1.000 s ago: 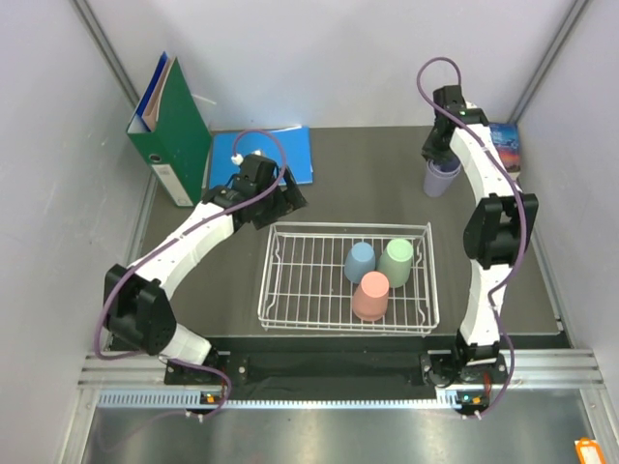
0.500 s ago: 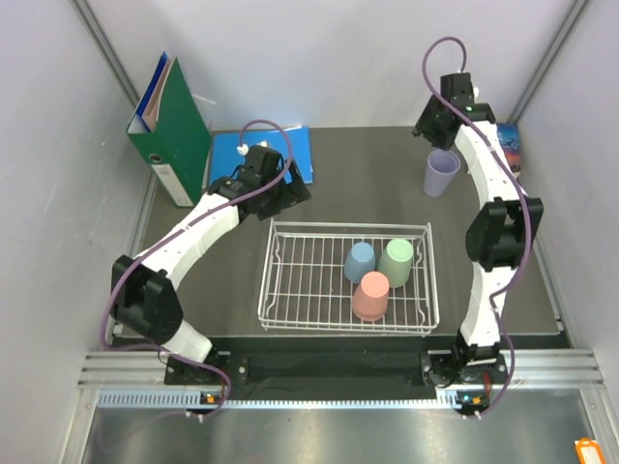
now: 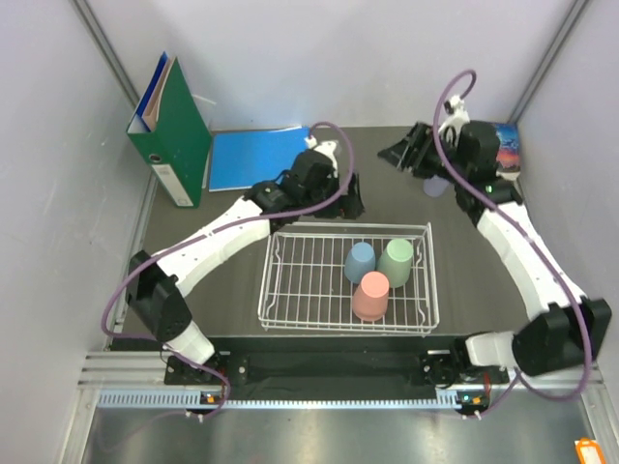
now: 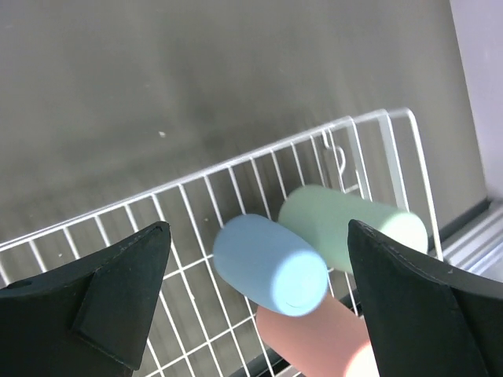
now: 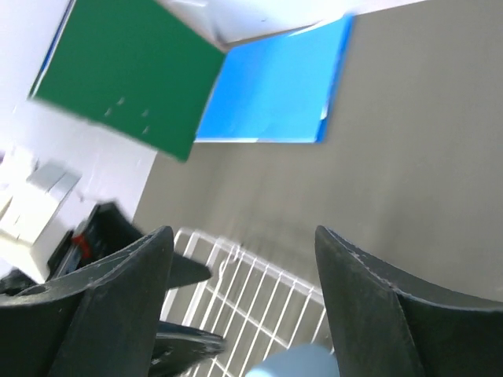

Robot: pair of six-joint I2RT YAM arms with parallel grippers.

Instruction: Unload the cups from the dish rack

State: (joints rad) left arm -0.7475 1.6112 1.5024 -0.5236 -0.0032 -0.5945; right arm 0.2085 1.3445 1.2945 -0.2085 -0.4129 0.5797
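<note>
The white wire dish rack (image 3: 300,275) holds three upside-down cups: dusty blue (image 3: 360,261), sage green (image 3: 396,261) and salmon pink (image 3: 370,295). A lavender cup (image 3: 435,187) stands on the table at the back right, mostly hidden behind my right arm. My left gripper (image 3: 348,200) hovers open over the rack's far rail. In the left wrist view the blue cup (image 4: 271,265), the green cup (image 4: 350,228) and the pink cup (image 4: 314,342) lie between and below its open fingers (image 4: 118,290). My right gripper (image 3: 401,155) is open and empty, raised left of the lavender cup and facing the rack (image 5: 259,298).
A green binder (image 3: 172,130) stands at the back left with a blue folder (image 3: 247,155) lying flat beside it. A small picture box (image 3: 505,147) sits at the back right corner. Grey walls close in both sides.
My right gripper opened, let go of the lavender cup, rose and swung left toward the rack. My left arm reached right, from beside the blue folder to the rack's far edge.
</note>
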